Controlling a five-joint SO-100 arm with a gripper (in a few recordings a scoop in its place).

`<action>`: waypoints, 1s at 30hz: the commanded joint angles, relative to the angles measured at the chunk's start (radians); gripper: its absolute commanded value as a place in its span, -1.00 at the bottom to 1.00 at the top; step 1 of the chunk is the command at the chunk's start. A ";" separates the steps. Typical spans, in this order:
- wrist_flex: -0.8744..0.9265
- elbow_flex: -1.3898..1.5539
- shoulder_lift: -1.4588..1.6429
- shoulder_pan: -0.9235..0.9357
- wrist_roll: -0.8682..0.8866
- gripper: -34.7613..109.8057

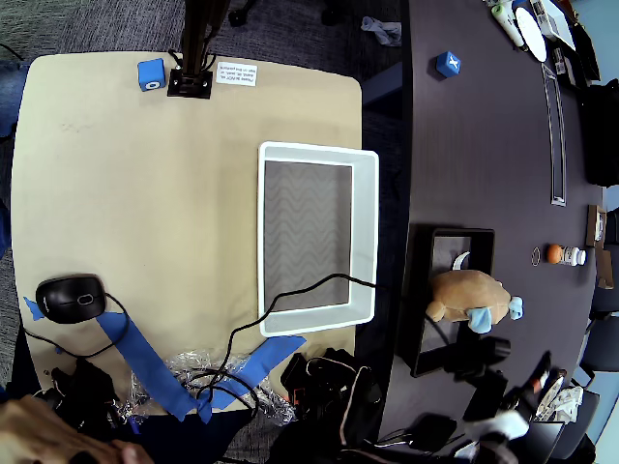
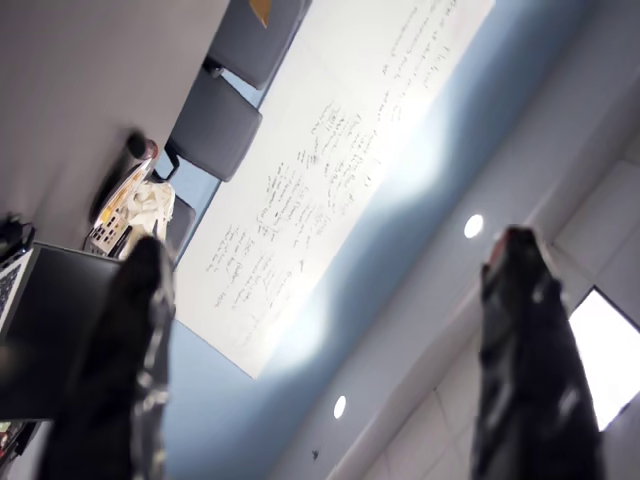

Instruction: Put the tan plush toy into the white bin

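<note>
Handwriting on the whiteboard (image 2: 330,170) and print on the small white label (image 1: 236,72), both illegible.

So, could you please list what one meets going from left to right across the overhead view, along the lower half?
Black computer mouse → blue tape strips → white bin → black tray → tan plush toy.
</note>
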 commanded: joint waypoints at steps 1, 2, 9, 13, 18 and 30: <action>0.008 -0.064 -0.037 0.041 0.046 0.06; 0.008 -0.064 -0.049 0.044 0.055 0.06; 0.008 -0.064 -0.092 0.049 0.110 0.07; 0.006 -0.064 -0.097 0.048 0.130 0.07; 0.003 -0.055 -0.100 0.046 0.130 0.07; 0.003 -0.049 -0.163 0.046 0.127 0.25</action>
